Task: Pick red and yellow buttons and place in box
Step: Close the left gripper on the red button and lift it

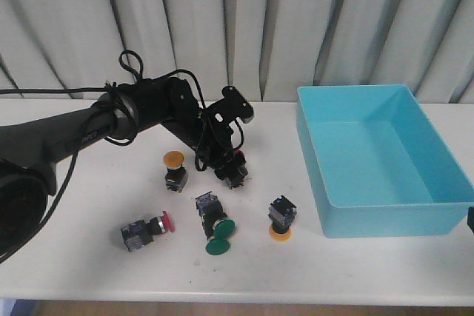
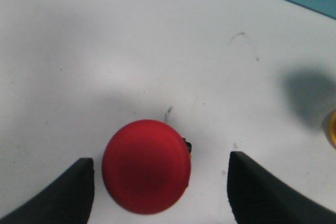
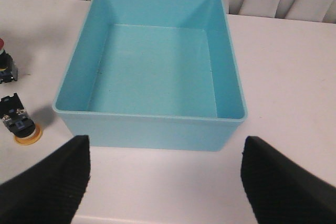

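The red button stands on the white table with its round cap up, between the fingers of my left gripper. That gripper is open and touches nothing. In the front view the left gripper hangs low over the red button at mid-table. One yellow button stands upright just left of it. Another yellow-capped switch rests cap down nearer the box. My right gripper is open and empty in front of the turquoise box, which holds nothing.
A green-capped switch and a small dark red switch lie near the table's front edge. The left arm and its cables stretch across the left half. Grey curtains hang behind the table.
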